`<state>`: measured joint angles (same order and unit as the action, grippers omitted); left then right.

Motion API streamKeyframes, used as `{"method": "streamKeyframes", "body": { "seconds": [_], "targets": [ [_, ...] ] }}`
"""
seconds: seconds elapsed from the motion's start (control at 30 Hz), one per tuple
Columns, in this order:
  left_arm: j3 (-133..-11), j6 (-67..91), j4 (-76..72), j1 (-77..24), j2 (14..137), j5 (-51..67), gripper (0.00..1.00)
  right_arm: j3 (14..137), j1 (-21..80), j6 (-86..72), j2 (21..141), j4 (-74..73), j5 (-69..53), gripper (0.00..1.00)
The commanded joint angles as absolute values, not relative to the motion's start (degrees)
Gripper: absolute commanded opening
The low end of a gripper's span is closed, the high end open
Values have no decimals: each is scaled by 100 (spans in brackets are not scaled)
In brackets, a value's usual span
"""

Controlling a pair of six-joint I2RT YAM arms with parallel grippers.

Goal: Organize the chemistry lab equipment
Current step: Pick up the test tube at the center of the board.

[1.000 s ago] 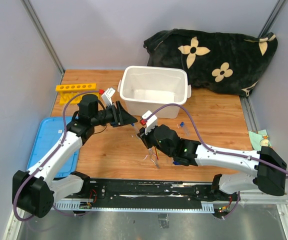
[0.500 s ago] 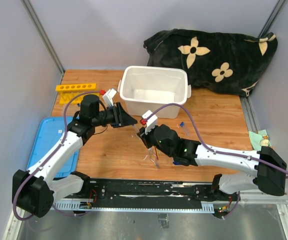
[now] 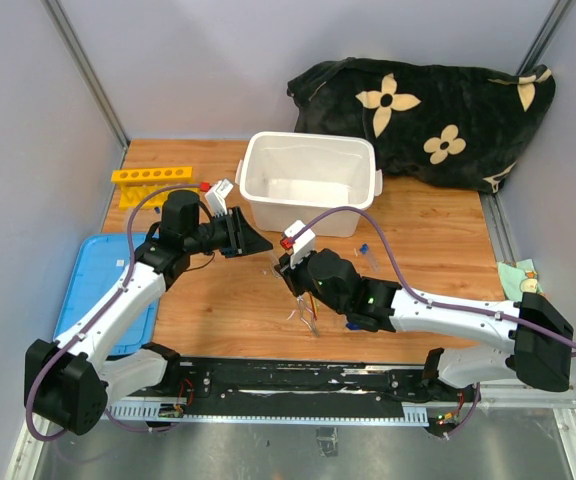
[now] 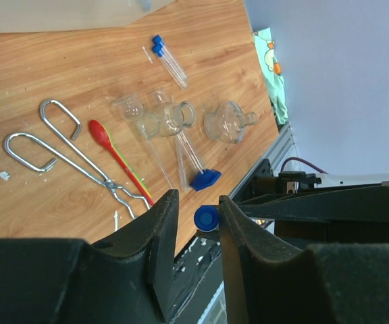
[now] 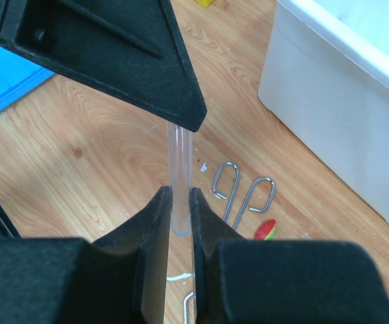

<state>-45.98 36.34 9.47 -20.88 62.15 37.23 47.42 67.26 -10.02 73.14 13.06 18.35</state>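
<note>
My right gripper point(image 5: 179, 192) is shut on a clear glass tube point(image 5: 181, 162) and holds it above the wooden table. The tube's blue cap point(image 4: 206, 217) sits between the fingers of my left gripper point(image 4: 198, 202); it touches one finger, and a gap shows at the other. The two grippers meet in front of the bin point(image 3: 273, 258). On the table below lie metal tweezers point(image 4: 66, 152), a thin red-orange tool point(image 4: 117, 155), small beakers point(image 4: 171, 118), a flask point(image 4: 228, 121), two blue-capped tubes point(image 4: 171, 61) and a blue-based glass piece point(image 4: 204, 179).
A white bin point(image 3: 308, 180) stands at the back centre, a yellow holed rack point(image 3: 153, 176) at the back left. A blue lid point(image 3: 98, 290) lies at the left edge. A black flowered blanket point(image 3: 428, 110) fills the back right corner.
My left gripper's jaws have narrowed around the tube's blue cap. Both arms have stayed almost where they were, and the right gripper keeps its hold on the tube.
</note>
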Motion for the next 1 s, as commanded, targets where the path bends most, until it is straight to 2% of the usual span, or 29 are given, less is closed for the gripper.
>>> {"method": "streamKeyframes", "body": {
  "seconds": [0.0,0.3,0.6,0.67,0.73,0.8,0.97],
  "targets": [
    [-4808,3575,933,-2160,6171,3692,34,4866,6823,-984,7348,1468,1976,1],
    [-4791,3590,905,-2155,6161,3689,26,4834,6825,-1002,7364,1499,1982,1],
    [-4807,3488,1000,-2154,6169,3628,11,4850,6823,-1001,7392,1494,2029,2],
    [-4816,3421,1088,-2153,6177,3505,5,4851,6825,-1002,7404,1478,2018,8],
    [-4823,3353,1166,-2153,6183,3361,1,4889,6825,-1002,7418,1420,1974,19],
    [-4846,3280,1251,-2158,6200,3187,0,4919,6828,-1011,7414,1340,1893,26],
    [-4964,3025,1547,-2158,6275,2514,0,4912,6891,-1020,7201,1137,1758,31]
  ]
}}
